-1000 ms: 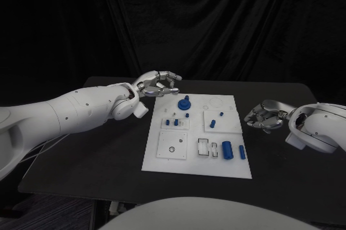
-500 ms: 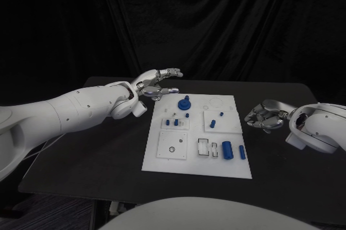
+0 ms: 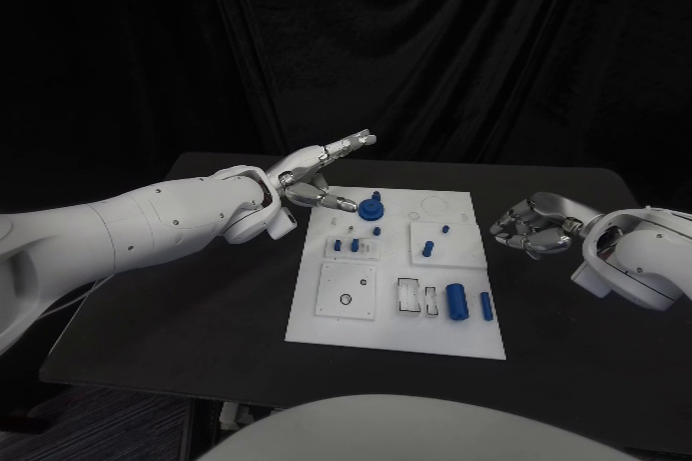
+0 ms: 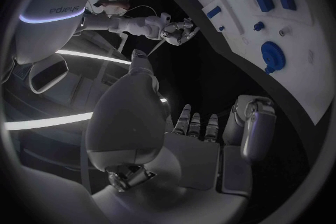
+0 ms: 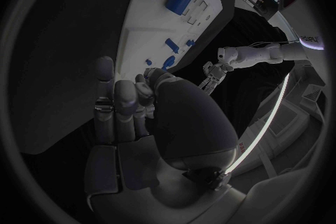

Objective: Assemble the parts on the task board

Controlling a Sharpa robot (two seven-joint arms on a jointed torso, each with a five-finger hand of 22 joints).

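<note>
Hovering off the far left corner of the task board (image 3: 325, 311), the left robot hand (image 3: 320, 171) has its fingers spread wide and holds nothing; it appears clear of the round blue part (image 3: 372, 210) standing at the board's far end, which suggests that piece is seated and needs no support. The right robot hand (image 3: 531, 227) waits beside the board's right edge with fingers curled in, empty as far as I can tell. The blue cylinder (image 3: 456, 301) and other small parts lie in recesses toward the near end of the board, mid-counter (image 3: 173, 321), probably awaiting assembly.
</note>
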